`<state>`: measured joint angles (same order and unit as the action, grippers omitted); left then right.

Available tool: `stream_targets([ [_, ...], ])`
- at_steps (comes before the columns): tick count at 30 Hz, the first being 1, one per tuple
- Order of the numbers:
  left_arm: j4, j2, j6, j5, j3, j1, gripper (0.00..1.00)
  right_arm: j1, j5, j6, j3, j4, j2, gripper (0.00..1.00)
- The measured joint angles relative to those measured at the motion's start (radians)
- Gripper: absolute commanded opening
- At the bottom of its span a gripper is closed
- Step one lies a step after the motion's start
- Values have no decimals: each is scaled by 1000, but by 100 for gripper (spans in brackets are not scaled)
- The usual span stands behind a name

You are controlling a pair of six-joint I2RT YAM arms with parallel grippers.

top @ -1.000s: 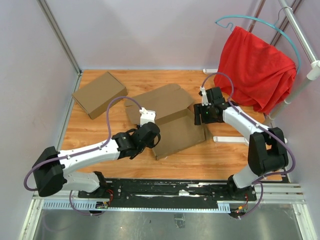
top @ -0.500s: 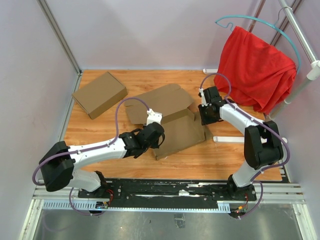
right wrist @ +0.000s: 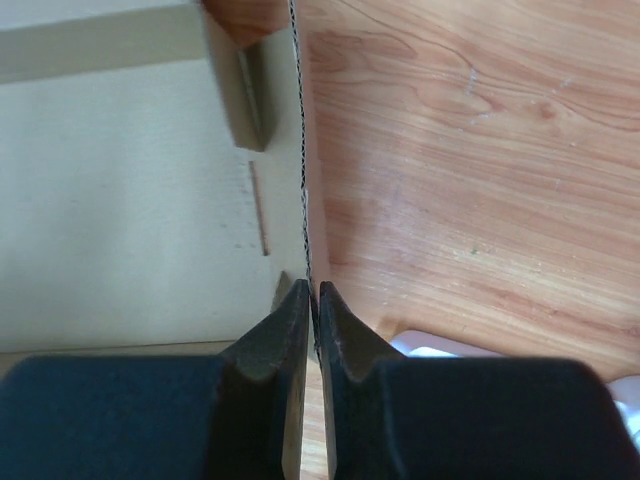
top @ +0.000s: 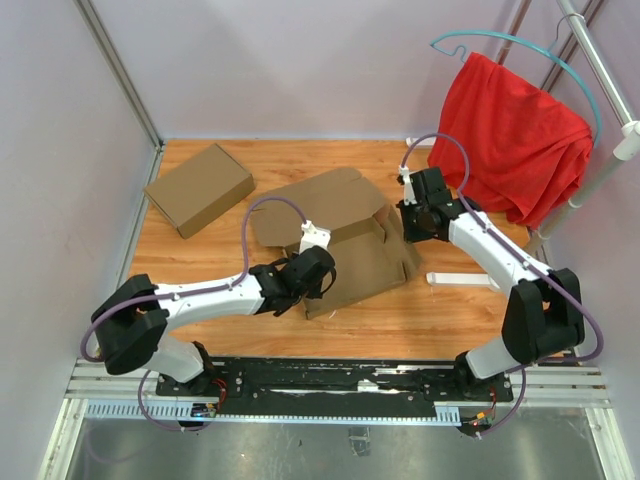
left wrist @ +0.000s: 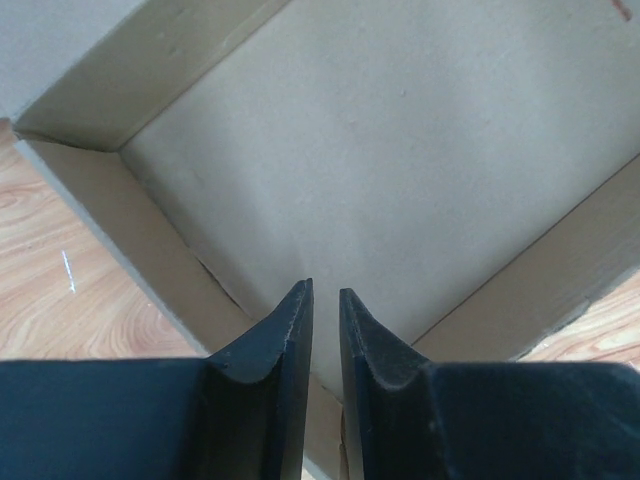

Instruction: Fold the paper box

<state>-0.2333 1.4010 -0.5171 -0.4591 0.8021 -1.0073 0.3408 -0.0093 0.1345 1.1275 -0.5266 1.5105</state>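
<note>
You're partway: the paper box (top: 365,260) sits mid-tabletop (top: 300,160), side walls raised, rear lid flap lying open, your right tool (right wrist: 312,295) clamped on its right wall edge, your left tool (left wrist: 325,300) nearly closed at the near corner, grip unclear.

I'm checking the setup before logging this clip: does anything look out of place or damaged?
Nothing looks spilled or torn. The paper box sits skewed to the edges of the table, half formed, with its far panel lying flat. One stray item is a red cloth hanging at the right, unrelated to folding.
</note>
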Motion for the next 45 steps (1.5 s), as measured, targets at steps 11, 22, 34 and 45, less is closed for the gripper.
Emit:
stream_targets([
  [11, 63, 153, 0, 12, 0, 0, 20, 80, -166, 27, 9, 11, -16, 22],
  [22, 20, 186, -7, -51, 0, 0, 19, 20, -121, 75, -11, 77, -60, 36],
  [34, -73, 81, -18, -142, -106, 74, 18, -112, -112, 84, -118, 158, 92, 31],
  [45, -35, 104, -9, -72, -91, 76, 17, -88, -275, 105, -259, 231, 71, 30],
])
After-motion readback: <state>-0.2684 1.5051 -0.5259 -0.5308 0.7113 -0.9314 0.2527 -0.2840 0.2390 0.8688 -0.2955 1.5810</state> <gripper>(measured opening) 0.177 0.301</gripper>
